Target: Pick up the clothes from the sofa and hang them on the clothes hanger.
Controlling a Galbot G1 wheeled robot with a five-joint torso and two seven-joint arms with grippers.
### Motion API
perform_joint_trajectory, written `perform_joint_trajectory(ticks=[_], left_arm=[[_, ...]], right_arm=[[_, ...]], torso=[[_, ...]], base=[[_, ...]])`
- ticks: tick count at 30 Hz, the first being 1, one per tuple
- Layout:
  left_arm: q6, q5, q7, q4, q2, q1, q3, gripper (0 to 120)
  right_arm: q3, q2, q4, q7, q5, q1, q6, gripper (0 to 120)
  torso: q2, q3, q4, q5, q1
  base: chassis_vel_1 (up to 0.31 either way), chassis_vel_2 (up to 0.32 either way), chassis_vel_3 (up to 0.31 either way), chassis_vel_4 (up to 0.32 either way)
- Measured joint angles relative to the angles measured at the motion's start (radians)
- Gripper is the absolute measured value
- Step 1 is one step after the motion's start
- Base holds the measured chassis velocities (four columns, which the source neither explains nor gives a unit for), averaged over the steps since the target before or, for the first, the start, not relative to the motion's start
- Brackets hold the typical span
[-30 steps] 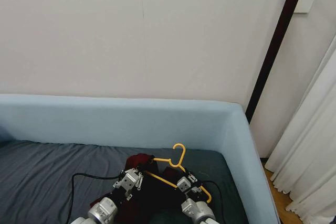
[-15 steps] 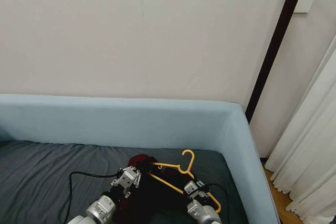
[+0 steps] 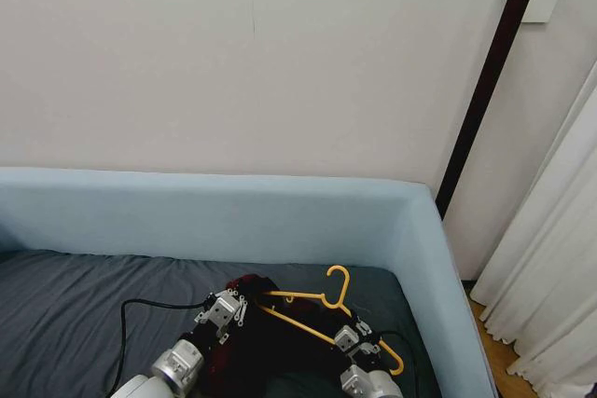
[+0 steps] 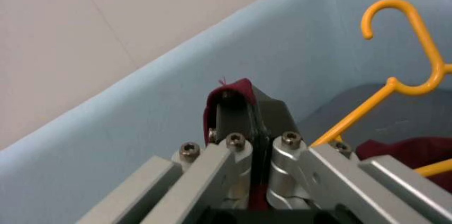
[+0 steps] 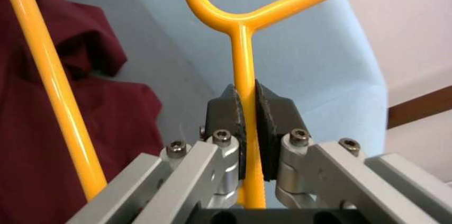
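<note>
Garment [image 3: 250, 284], dark red, sits bunched over the sofa's [image 3: 233, 216] grey seat. It is close in front of the pale blue backrest and toward the sofa's end wall on the robot's right (whether any of it hangs clear of the seat I cannot tell). The backrest runs across the head view and turns forward at that right end.

A yellow plastic hanger [image 5: 244, 70] lies tilted across the garment. Its hook points up toward the sofa's backrest, and one bar slants down over the cloth toward the sofa's front.

The left end effector [image 4: 236, 105] is at the side of the garment farther from the sofa's right end. Its fingers are pressed together on a fold of the red cloth, which peeks out over the tips. The right end effector [image 5: 247, 110] is nearer the sofa's right end, with its fingers clamped tight on a straight stretch of the hanger's plastic.

A thin black cable [image 3: 140, 308] loops over the sofa's seat beside the left arm.
</note>
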Motion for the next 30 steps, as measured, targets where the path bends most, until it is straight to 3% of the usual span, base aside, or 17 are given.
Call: perform_joint_trajectory(ticks=[4,15,30], left_arm=[[0.0,-0.001,0.003,0.001,-0.007,-0.008,0.016,0],[0.0,-0.001,0.019,0.0,-0.025,-0.048,0.069,0],[-0.026,0.017,0.039,0.004,-0.04,-0.01,0.061,0]], right_arm=[[0.0,0.005,0.0,0.0,-0.006,0.004,0.004,4],[-0.091,0.126,-0.089,-0.005,-0.048,0.091,0.05,4],[-0.147,0.237,-0.109,0.065,0.08,0.206,0.108,4]], torso=[[0.0,0.0,-0.0002,-0.0001,0.0],[0.0,0.0,0.0001,-0.0002,0.0],[0.0,0.0,0.0002,-0.0002,0.0]], base=[[0.0,0.0,0.0,0.0],[0.0,0.0,0.0,0.0],[0.0,0.0,0.0,0.0]])
